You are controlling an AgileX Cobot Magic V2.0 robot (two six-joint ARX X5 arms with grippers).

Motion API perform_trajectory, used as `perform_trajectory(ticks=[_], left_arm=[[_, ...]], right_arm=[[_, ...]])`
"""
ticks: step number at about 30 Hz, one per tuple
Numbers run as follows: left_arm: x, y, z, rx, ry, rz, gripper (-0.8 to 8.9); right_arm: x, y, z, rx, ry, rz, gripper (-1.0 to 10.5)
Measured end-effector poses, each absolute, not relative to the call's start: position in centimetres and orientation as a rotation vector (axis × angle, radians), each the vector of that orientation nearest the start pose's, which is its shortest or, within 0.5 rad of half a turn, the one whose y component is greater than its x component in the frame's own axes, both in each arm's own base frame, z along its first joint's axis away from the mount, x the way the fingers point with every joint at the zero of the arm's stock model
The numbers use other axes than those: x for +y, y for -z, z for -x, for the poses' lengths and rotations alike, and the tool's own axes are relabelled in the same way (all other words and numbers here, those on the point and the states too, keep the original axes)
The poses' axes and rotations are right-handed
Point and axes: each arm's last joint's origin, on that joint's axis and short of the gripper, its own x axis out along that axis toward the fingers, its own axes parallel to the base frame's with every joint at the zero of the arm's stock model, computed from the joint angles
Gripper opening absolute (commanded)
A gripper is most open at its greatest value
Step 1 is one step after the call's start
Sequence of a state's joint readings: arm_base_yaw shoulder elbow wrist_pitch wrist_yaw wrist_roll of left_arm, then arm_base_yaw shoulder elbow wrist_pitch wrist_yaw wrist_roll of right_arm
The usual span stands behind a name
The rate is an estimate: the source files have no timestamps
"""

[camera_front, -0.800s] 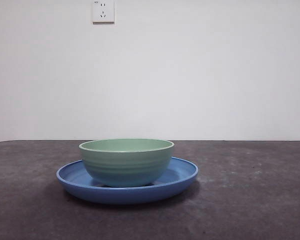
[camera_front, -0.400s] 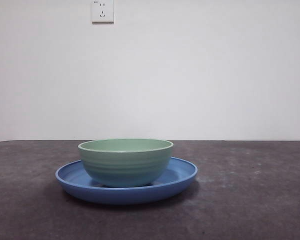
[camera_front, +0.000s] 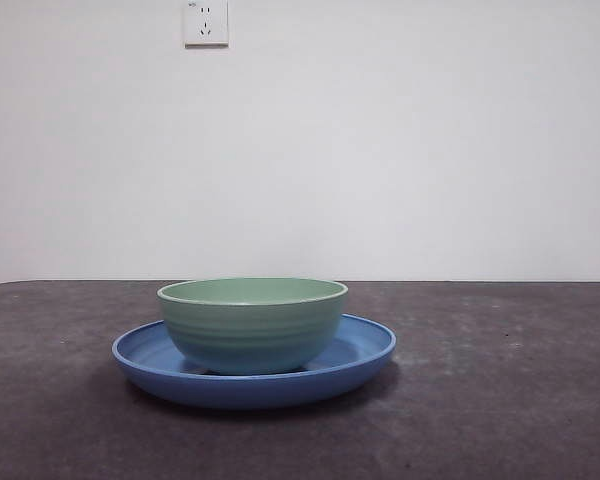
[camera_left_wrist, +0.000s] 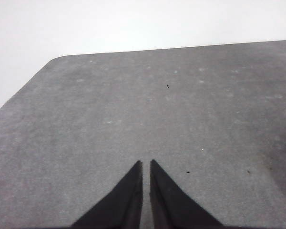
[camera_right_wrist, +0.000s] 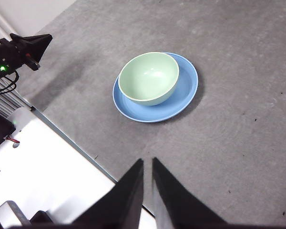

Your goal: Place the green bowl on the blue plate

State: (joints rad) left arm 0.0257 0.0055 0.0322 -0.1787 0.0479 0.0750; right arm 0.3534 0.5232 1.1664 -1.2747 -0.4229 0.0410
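The green bowl (camera_front: 252, 322) stands upright inside the blue plate (camera_front: 365, 345) on the dark table; both also show in the right wrist view, the bowl (camera_right_wrist: 149, 78) on the plate (camera_right_wrist: 186, 86). My right gripper (camera_right_wrist: 148, 162) is shut and empty, high above the table and well back from the plate. My left gripper (camera_left_wrist: 146, 163) is shut and empty over bare table, with neither bowl nor plate in its view. No gripper shows in the front view.
The grey table top (camera_front: 500, 400) runs to a white wall with a socket (camera_front: 206, 22). In the right wrist view the table's edge (camera_right_wrist: 71, 138), a white base and the other arm's black parts (camera_right_wrist: 19, 50) lie beside the plate.
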Motion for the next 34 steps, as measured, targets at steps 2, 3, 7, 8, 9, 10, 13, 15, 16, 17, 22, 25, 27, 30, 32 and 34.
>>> perform_trajectory(ticks=[2,3,7,8,9,10,13,15,16,17,22,25,27,30,32,34], left_arm=[[0.11,-15.68,-9.49,0.151,0.026,-0.059,0.27],[0.13,-15.7,-9.49,0.151,0.019,-0.056,0.27],[0.3,-15.64,-9.48,0.157,-0.041,-0.033,0.27],[0.3,-15.64,-9.48,0.158,-0.042,-0.031,0.27],[0.3,-15.64,-9.48,0.158,-0.043,-0.03,0.27],[0.3,-15.64,-9.48,0.158,-0.043,-0.027,0.27],[0.3,-15.64,-9.48,0.157,-0.044,-0.023,0.27],[0.3,-15.64,-9.48,0.157,-0.044,-0.023,0.27],[0.3,-15.64,-9.48,0.157,-0.044,-0.023,0.27],[0.3,-15.64,-9.48,0.157,-0.044,-0.023,0.27],[0.3,-15.64,-9.48,0.157,-0.044,-0.023,0.27],[0.3,-15.64,-9.48,0.157,-0.044,-0.019,0.27],[0.3,-15.64,-9.48,0.157,-0.044,-0.016,0.27],[0.3,-15.64,-9.48,0.157,-0.044,-0.015,0.27],[0.3,-15.64,-9.48,0.157,-0.044,-0.015,0.27],[0.3,-15.64,-9.48,0.157,-0.044,-0.015,0.27]], right_arm=[[2.06,-37.48,-2.16,0.662,-0.736,-0.06,0.3],[2.06,-37.48,-2.16,0.662,-0.736,-0.06,0.3],[2.06,-37.48,-2.16,0.662,-0.736,-0.06,0.3],[2.06,-37.48,-2.16,0.662,-0.736,-0.06,0.3],[2.06,-37.48,-2.16,0.662,-0.736,-0.06,0.3],[2.06,-37.48,-2.16,0.662,-0.736,-0.06,0.3],[2.06,-37.48,-2.16,0.662,-0.736,-0.06,0.3],[2.06,-37.48,-2.16,0.662,-0.736,-0.06,0.3],[2.06,-37.48,-2.16,0.662,-0.736,-0.06,0.3],[2.06,-37.48,-2.16,0.662,-0.736,-0.06,0.3],[2.06,-37.48,-2.16,0.662,-0.736,-0.06,0.3],[2.06,-37.48,-2.16,0.662,-0.736,-0.06,0.3],[2.06,-37.48,-2.16,0.662,-0.736,-0.06,0.3],[2.06,-37.48,-2.16,0.662,-0.736,-0.06,0.3],[2.04,-37.49,-2.16,0.658,-0.729,-0.057,0.3],[1.9,-37.51,-2.03,0.635,-0.708,-0.032,0.3]])
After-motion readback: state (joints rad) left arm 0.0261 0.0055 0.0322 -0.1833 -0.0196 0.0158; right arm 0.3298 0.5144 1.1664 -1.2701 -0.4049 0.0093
